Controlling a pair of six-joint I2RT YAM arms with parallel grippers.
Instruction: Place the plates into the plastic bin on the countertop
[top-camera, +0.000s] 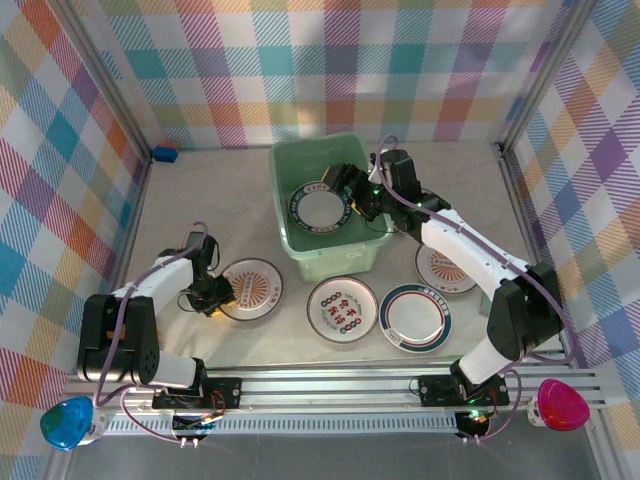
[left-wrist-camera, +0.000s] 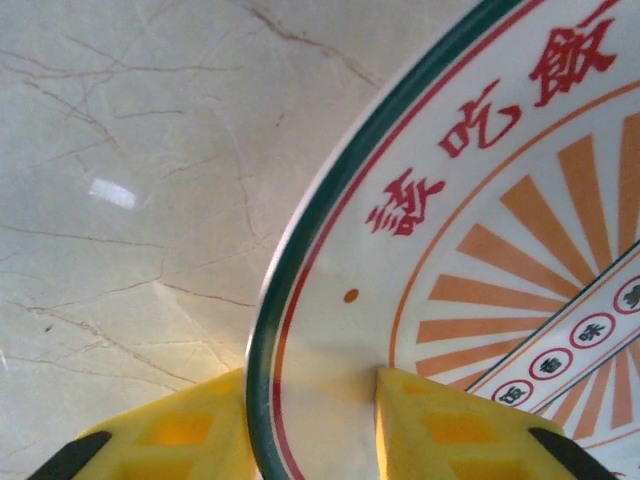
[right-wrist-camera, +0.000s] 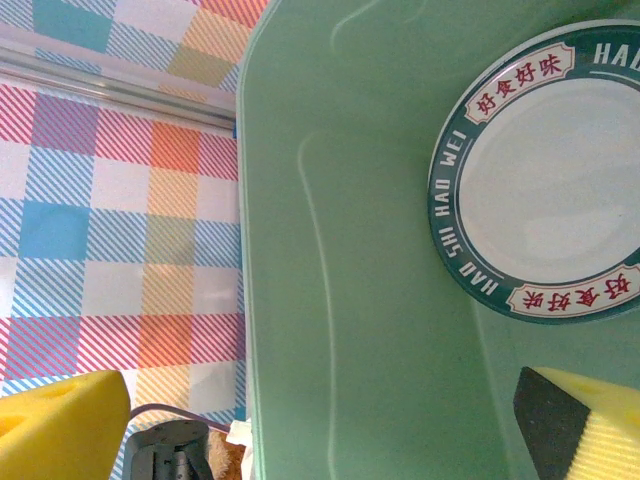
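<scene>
On the beige countertop (top-camera: 200, 200), we see the left gripper (left-wrist-camera: 310, 400) straddling the rim of an orange sunburst plate (left-wrist-camera: 480, 250). One yellow finger (left-wrist-camera: 170, 435) sits outside the green edge and the other on the plate's face; whether the pinch has bitten we cannot tell. The right gripper (right-wrist-camera: 320, 420) hangs spread wide and empty over the mint-green plastic bin (right-wrist-camera: 340, 250), where a green-banded plate (right-wrist-camera: 545, 170) already lies on the floor.

Three more wait in front of the bin: a red-patterned plate (top-camera: 342, 308), a green-rimmed plate (top-camera: 415, 316) and an orange-centred plate (top-camera: 447, 270) partly under the right arm.

We judge the step in hand to be the pickup of the sunburst plate. Next it calls for a firm clamp, a lift clear of the countertop and a carry over the bin's rim.

The binned plate reads "HAO SHI HAO WEI", with red Chinese characters in white panels. The sunburst plate carries red Chinese characters, 吃 among them.
</scene>
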